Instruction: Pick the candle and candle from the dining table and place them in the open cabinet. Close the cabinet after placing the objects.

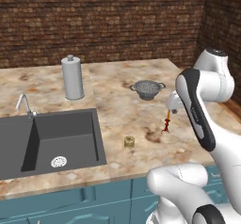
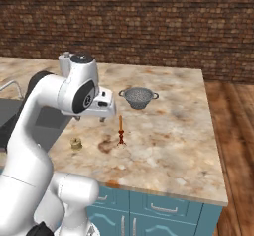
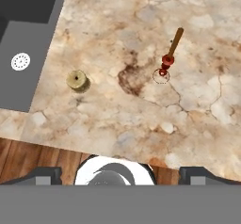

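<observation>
The claw [image 3: 120, 175] hangs above the surface [image 1: 122, 110], well clear of it, its two dark tips spread wide at the bottom of the hand view with nothing between them. It is released and grasps nothing.

The taper [image 2: 120, 129] stands upright on its small dark red stand, on the right half of the surface, between the sink [image 1: 47, 140] and the right edge, nearer the front edge than the back. A dark brown stain in the stone lies just beside its foot, on the sink side. In the left base view the taper [image 1: 167, 121] is partly hidden behind the arm. In the hand view it [image 3: 170, 56] leans across the picture, seen from above.

The gold candle [image 1: 129, 142] sits upright on the surface between the taper and the sink, near the sink's right rim and close to the front edge. It is apart from the taper. The hand view shows its round top [image 3: 77, 80].

A metal colander [image 2: 139, 97] rests behind the taper, toward the back edge. A grey canister [image 1: 72, 77] stands behind the sink, and a tap [image 1: 23, 105] rises at the sink's rear left.
</observation>
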